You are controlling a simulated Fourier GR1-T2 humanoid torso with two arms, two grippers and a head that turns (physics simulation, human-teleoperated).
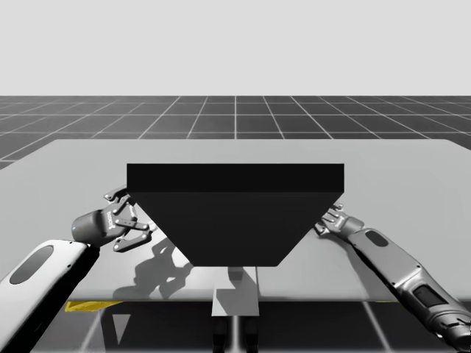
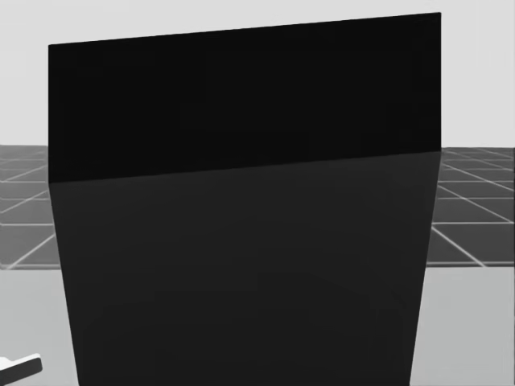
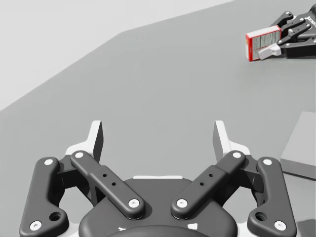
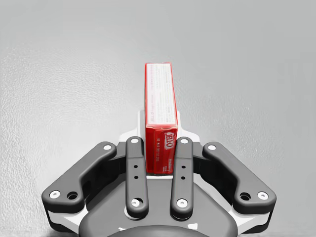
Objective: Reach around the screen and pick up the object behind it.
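A: Confirm status of right gripper (image 4: 160,123).

B: Clamped on red box (image 4: 159,94) from two sides, with the near end set deep toward the palm. Judged a low, centred hold, chosen to resist twisting during the lift.

A: Locate red box relative to screen (image 1: 235,213).

B: On the far side, near the right edge. In the high view, right gripper at the screen's 4 o'clock, tucked round the edge rather than over the top, probably to avoid striking the panel.

A: Confirm status of left gripper (image 3: 158,140).

B: Spread wide, holding nothing. Placed at the screen's 8 o'clock above the table (image 1: 412,169), well apart from the box, presumably to keep clear of the working arm. From there, box far ahead at about 1 o'clock.

A: Clear of the table yet?

B: Cannot tell. Recommended next: raise straight up, then withdraw round the same edge.
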